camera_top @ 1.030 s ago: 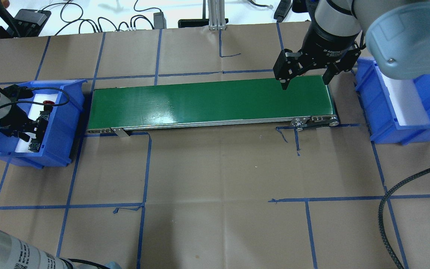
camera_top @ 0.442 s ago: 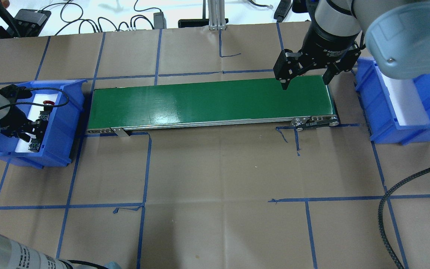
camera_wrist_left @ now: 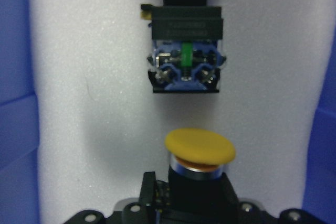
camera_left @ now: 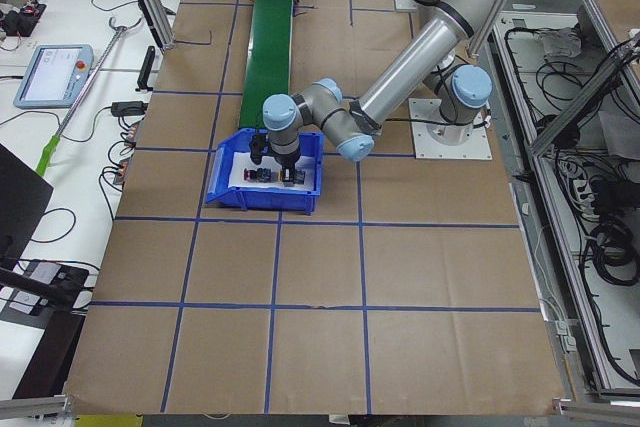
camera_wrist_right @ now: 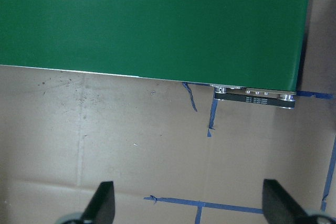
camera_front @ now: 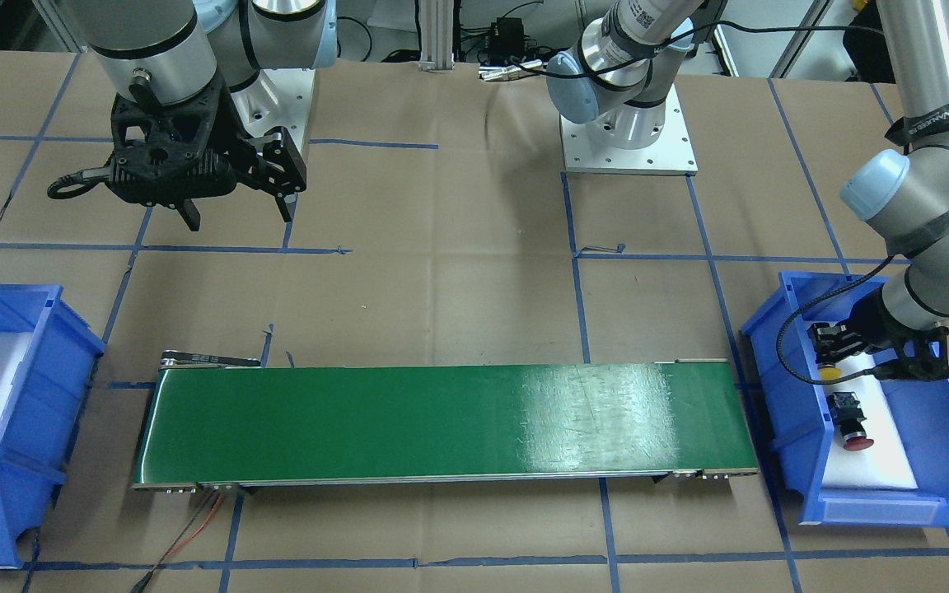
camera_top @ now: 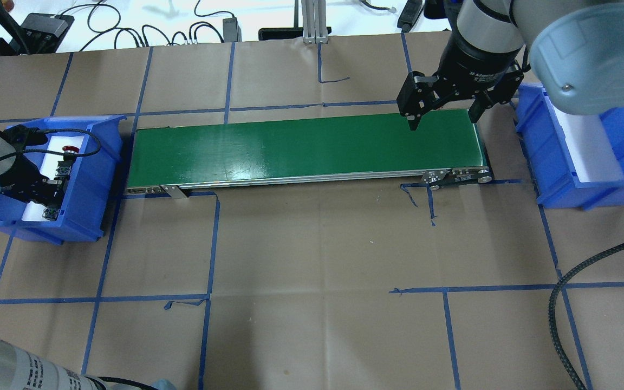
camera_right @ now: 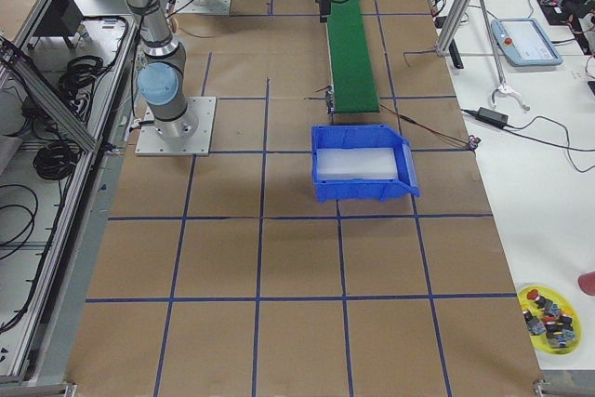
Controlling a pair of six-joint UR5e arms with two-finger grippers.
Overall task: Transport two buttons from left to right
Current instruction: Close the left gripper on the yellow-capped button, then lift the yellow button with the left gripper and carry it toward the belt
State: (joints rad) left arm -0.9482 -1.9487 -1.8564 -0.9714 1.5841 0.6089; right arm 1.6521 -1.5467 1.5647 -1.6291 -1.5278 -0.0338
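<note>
Left gripper (camera_front: 831, 356) nipped in on black body of yellow button (camera_wrist_left: 199, 148), cap pointing ahead, inside blue bin (camera_front: 783, 403). Red button (camera_wrist_left: 185, 59) lay just beyond on white foam (camera_wrist_left: 79, 103), clear of gripper. Far along green belt (camera_top: 290, 146), right gripper (camera_top: 444, 122) hung spread wide, empty.

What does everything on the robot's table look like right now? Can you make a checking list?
Surface: brown-papered table with blue tape grid; green conveyor belt in the middle.
Job's things: yellow button and red button both in left bin; right bin shows no button.
Clutter: yellow dish of parts on side bench.
Grippers: left gripper down at yellow button, grip unclear; right gripper open above belt's end.
Cables: black braided cable crossing table corner.
Surroundings: teach pendant, benches, wires.
</note>
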